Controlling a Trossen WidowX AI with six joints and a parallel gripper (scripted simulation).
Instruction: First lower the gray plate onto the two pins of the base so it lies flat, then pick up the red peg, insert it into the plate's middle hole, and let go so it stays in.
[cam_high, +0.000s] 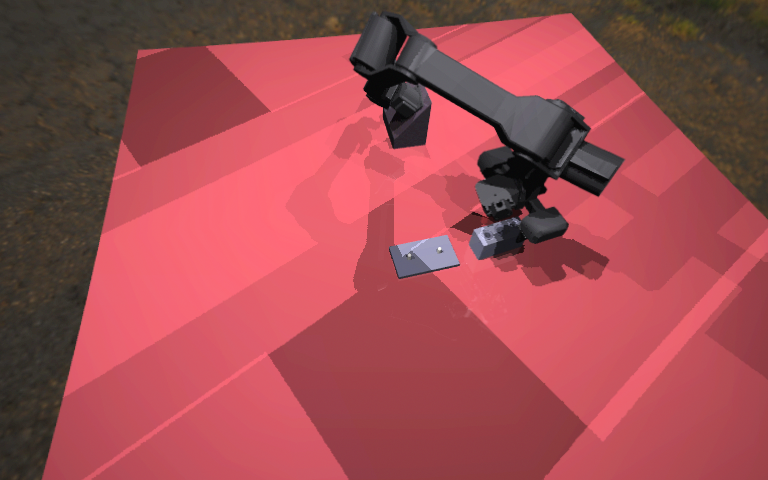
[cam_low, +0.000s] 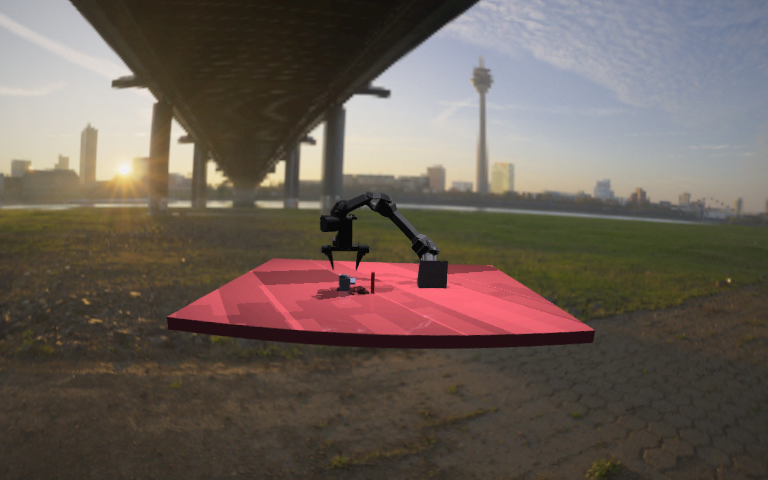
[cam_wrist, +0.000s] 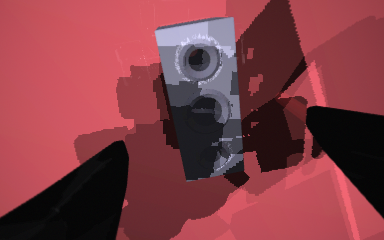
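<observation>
In the top view, with twelve o'clock at the upper edge, one red table (cam_high: 186, 271) (cam_low: 379, 339) (cam_wrist: 50, 50) is spreading beneath everything. Nearest among the pieces, one flat base (cam_high: 424, 263) is lying on it, its two pins (cam_high: 439, 249) pointing up, one at nine o'clock and one at three on its face. Between two and three o'clock from that base, one gray plate (cam_high: 491, 242) (cam_low: 343, 283) (cam_wrist: 200, 105) is resting on the table, apart from the pins; the wrist view is showing three round holes in a row along its upper face.

Above the plate, one gripper (cam_high: 518, 223) (cam_low: 344, 268) (cam_wrist: 217, 132) is hovering, its two fingers standing wide apart and holding nothing. In the wrist view they are reaching in at eight and three o'clock around the plate, neither one touching it. Farther off, one arm mount (cam_high: 408, 131) (cam_low: 432, 274) is standing at twelve o'clock from the base.

In the exterior view, one red peg (cam_low: 372, 282) is standing upright, outside the plate's holes, at three o'clock from the plate; the mount is sitting farther along that direction.
</observation>
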